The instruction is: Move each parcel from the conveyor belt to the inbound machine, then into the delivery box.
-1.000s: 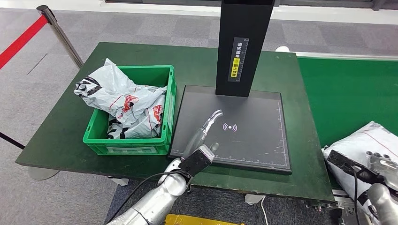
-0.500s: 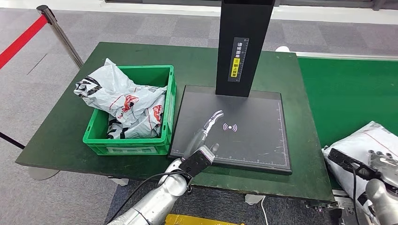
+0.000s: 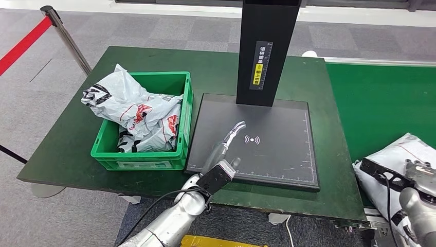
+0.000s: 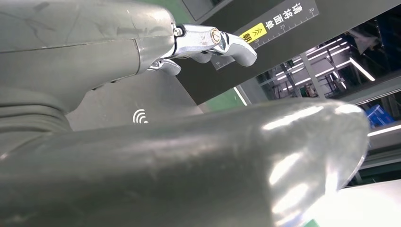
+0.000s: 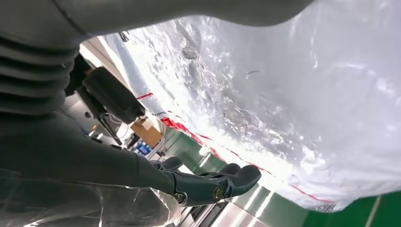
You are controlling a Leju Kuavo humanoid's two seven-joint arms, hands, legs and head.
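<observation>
Resting at the conveyor belt (image 3: pixel 380 103) edge, a white parcel (image 3: pixel 396 154) is met by the right hand (image 3: pixel 419 177) — grasp apparently unclosed, cannot be confirmed. Left hand (image 3: pixel 229 141) is held empty over the inbound machine (image 3: pixel 277 149) — fingers apart.

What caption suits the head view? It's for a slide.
Right hand on a conveyor parcel; left hand over the scanner pad.

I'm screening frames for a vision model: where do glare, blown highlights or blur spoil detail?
Head view: evenly lit and sharp, with a soft sheen on the scanner pad. Left wrist view: the left robot hand looms close and soft, with bright streaks on its thumb. Right wrist view: the white plastic parcel is overexposed, its print mostly washed out.
</observation>
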